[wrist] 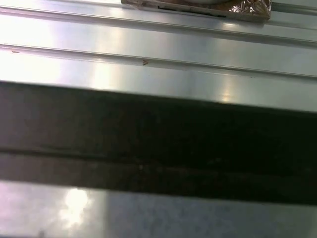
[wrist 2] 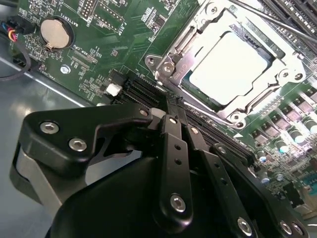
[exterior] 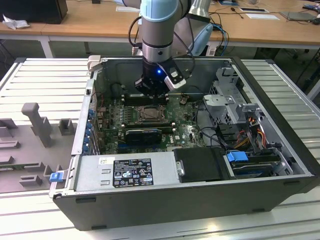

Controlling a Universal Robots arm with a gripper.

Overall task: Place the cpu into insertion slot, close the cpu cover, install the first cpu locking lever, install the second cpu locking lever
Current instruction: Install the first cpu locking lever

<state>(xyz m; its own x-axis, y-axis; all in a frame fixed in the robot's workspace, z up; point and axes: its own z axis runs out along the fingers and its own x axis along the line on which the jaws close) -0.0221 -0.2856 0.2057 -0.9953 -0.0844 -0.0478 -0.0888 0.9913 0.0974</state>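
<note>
Seen in the exterior view, from its left to its right: grey moulded fixtures [exterior: 37,125] on the slatted metal table [exterior: 45,75], then the open computer case [exterior: 165,200] lying on its side, walls rising on all sides around the green motherboard [exterior: 150,120]. One arm [exterior: 159,30] reaching straight down inside the case, close to the far wall, with open board all round. One gripper [exterior: 151,90] hanging just above the board, beside the far edge of the insertion slot [exterior: 150,114]. Further right, a drive cage [exterior: 232,95] and a tangle of cables [exterior: 245,137], well apart from the socket.

In the second wrist view: gripper [wrist 2: 174,105] fingers [wrist 2: 171,148] pressed together, tips meeting, nothing held between them. Tips poised just short of the socket's near rim, over a black memory slot [wrist 2: 143,91]. One cpu [wrist 2: 228,67] lying flat in the socket, pale face showing through the window of the cpu cover [wrist 2: 220,106], folded down flat around it. One thin lever rod [wrist 2: 267,17] running along the socket's far side. One coin battery [wrist 2: 53,33] well off to the side.

In the first wrist view: ribbed metal table surface [wrist: 148,44] and a dark band across.
</note>
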